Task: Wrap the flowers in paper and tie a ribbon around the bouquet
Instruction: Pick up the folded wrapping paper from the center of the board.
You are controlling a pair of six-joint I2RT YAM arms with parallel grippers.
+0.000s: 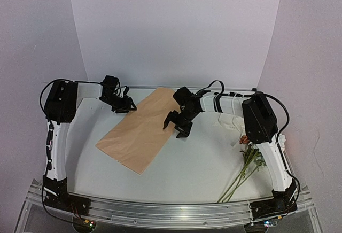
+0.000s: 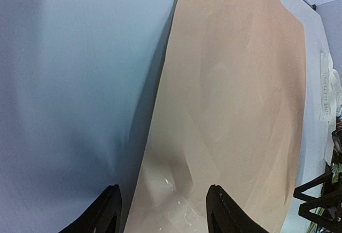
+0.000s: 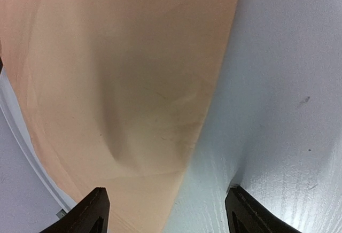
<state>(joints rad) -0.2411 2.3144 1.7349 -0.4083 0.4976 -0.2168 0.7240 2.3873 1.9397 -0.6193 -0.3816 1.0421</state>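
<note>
Paper (image 1: 141, 134) flat on the table (image 1: 187, 169), left gripper (image 1: 125, 106) at its far-left edge, right gripper (image 1: 174, 129) over its right edge, both jaws apart.

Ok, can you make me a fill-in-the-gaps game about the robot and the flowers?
1. The flowers lie on the robot's ___ side.
2. The left gripper and the right gripper are each at an edge of the brown ___.
3. Both grippers have their jaws ___.

Missing words: right; paper; open.
</note>
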